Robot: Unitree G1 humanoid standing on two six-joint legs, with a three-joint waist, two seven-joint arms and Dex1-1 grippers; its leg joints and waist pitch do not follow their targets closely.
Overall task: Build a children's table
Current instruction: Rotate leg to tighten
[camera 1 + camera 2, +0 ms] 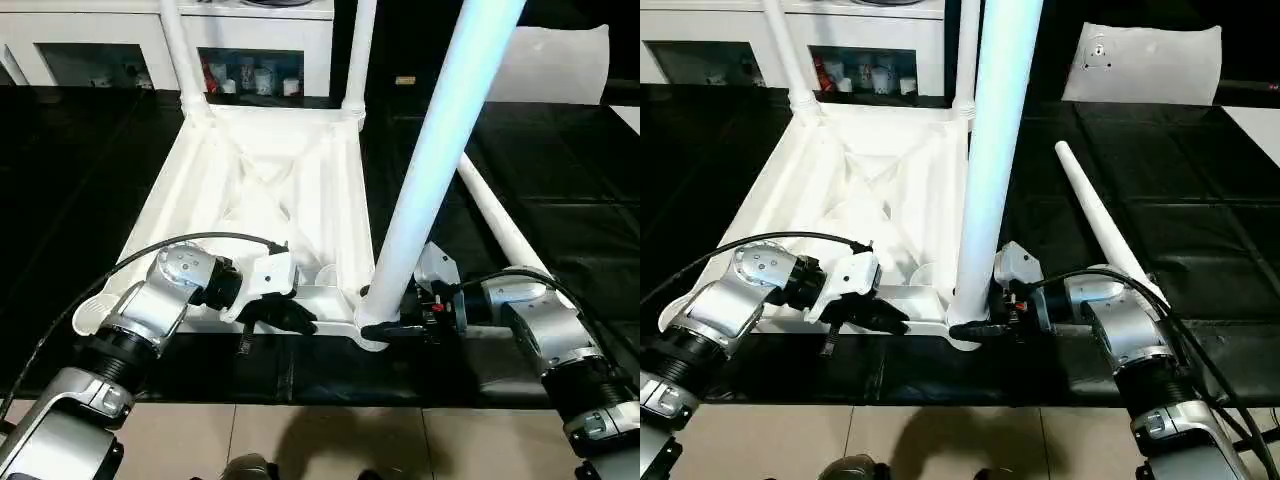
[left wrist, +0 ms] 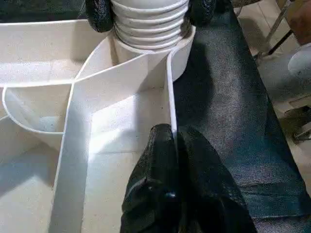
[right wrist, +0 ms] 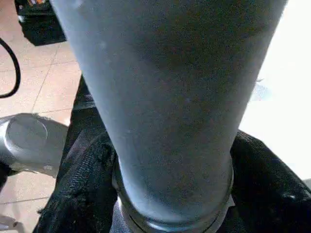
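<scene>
Right hand (image 1: 385, 330): its black fingers are clamped around the base of the near-right leg (image 1: 440, 150), low down at the threaded end, where the leg meets the corner socket (image 1: 372, 338).
Near-right leg: it stands nearly upright in that socket, leaning slightly; the left wrist view shows several thread rings (image 2: 148, 22) above the socket rim, so by the look of it the leg is not fully screwed in.
Left hand (image 1: 275, 312): its fingers are pressed together on the thin near rim wall (image 2: 170, 97) of the table top, just beside the same corner, apparently steadying the top.
Table top (image 1: 270, 170): it lies upside down, ribbed underside up, on the black mat (image 1: 560, 200).
Far legs: two legs (image 1: 178, 50) (image 1: 358, 50) stand upright in the two far corner sockets, so those look done.
Fourth leg (image 1: 500, 225): it lies loose on the mat to the right of the table top, apart from it, just beyond the right forearm.
Near-left corner (image 1: 92, 315): the socket there has no leg.
Progress: roughly past halfway as judged here; two legs fitted, the third being seated.
Left to do: finish turning the third leg home, fit the loose leg into the near-left corner, then turn the table upright.
Background: a white cabinet (image 1: 250, 40) with glass doors stands beyond the mat.
</scene>
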